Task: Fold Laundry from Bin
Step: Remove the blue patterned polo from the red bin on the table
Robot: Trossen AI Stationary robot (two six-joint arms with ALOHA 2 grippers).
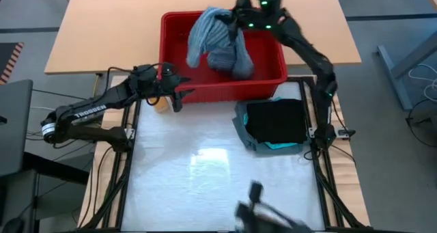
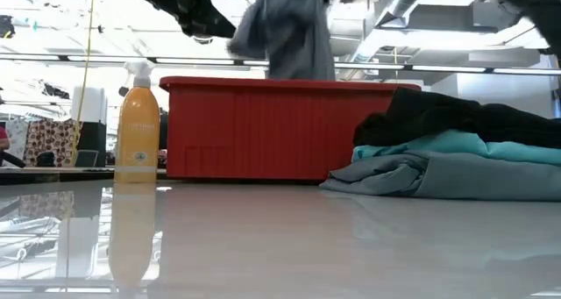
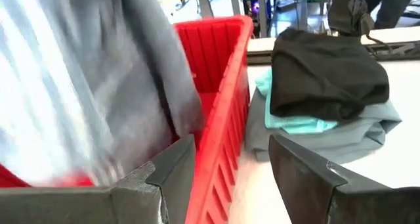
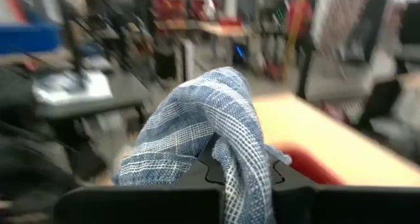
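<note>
Two dark arms flank the red slotted plastic bin (image 1: 270,72). Left of it, the left gripper (image 1: 179,96) hovers at its near rim beside an orange spray bottle (image 2: 138,128), fingers apart and empty. Over the bin, the right gripper (image 1: 235,22) is clamped on a soft, mottled blue-grey woven garment (image 1: 218,42) hanging lengthwise into it. Right of the bin's near corner sits a folded stack: black garment (image 1: 276,120) atop turquoise (image 2: 421,144) atop grey-green (image 2: 456,176).
</note>
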